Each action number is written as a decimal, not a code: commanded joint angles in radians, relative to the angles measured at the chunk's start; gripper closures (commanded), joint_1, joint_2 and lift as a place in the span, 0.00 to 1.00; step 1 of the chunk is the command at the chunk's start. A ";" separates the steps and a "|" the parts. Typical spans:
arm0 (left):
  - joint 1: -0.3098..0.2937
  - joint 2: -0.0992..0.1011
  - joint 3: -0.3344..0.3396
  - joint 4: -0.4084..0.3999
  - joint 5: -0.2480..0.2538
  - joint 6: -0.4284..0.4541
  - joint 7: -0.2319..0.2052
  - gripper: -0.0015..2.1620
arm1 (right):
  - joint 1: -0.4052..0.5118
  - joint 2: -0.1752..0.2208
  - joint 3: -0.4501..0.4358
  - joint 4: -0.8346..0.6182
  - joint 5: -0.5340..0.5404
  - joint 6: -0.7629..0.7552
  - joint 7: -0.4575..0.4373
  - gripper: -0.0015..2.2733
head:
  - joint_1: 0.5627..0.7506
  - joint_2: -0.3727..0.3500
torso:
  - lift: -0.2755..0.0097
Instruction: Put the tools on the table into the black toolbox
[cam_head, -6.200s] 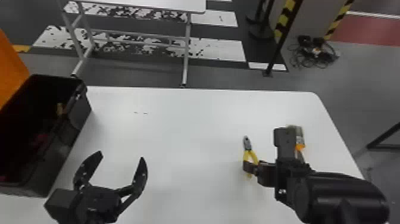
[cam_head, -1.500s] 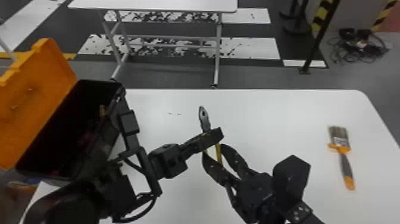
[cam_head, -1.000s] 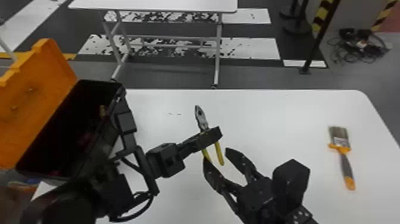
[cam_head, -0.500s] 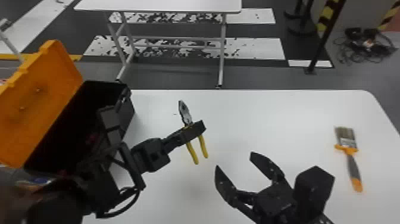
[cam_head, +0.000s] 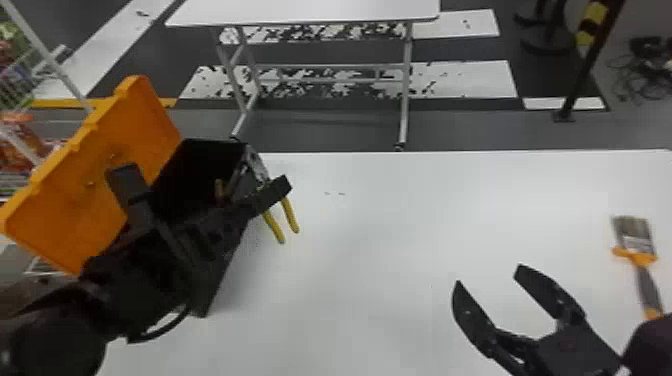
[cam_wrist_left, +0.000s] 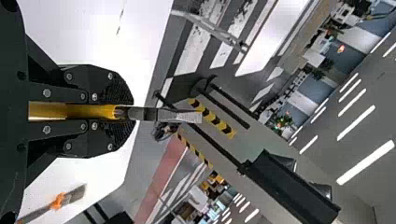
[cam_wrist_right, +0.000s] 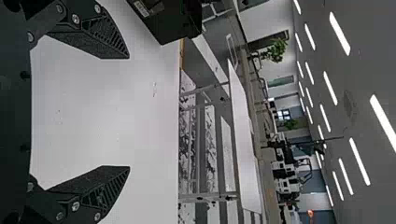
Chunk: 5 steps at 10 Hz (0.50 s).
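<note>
Working remotely, I had the pliers (cam_head: 273, 228) pinched in the jaws of the left gripper (cam_wrist_left: 132, 113), nose near the black toolbox (cam_head: 212, 282), handles slanting away from it. The right gripper (cam_head: 489, 276), jaws spread, was farther from the toolbox.

The yellow-handled pliers (cam_head: 290, 215) are up in the left fingers (cam_head: 280, 187), metal head raised, handles hanging near the side of the black toolbox (cam_head: 215, 280), which stands open with its orange lid (cam_head: 75, 200) tilted back. Over on the counter's (cam_head: 380, 240) right lies a paintbrush (cam_head: 636, 256), orange and dark handle, bristles pointing away.
</note>
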 joint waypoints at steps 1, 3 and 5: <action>0.005 -0.001 0.049 -0.002 -0.050 -0.003 0.002 0.95 | 0.008 0.001 -0.041 0.017 -0.036 -0.039 0.012 0.09 | 0.70 0.76 | 0.70; 0.005 0.001 0.115 -0.002 -0.079 -0.019 -0.001 0.95 | 0.013 0.003 -0.073 0.044 -0.069 -0.067 0.026 0.09 | 0.70 0.80 | 0.70; 0.005 0.001 0.176 0.004 -0.127 -0.040 -0.008 0.95 | 0.013 0.004 -0.095 0.066 -0.069 -0.085 0.038 0.09 | 0.70 0.85 | 0.70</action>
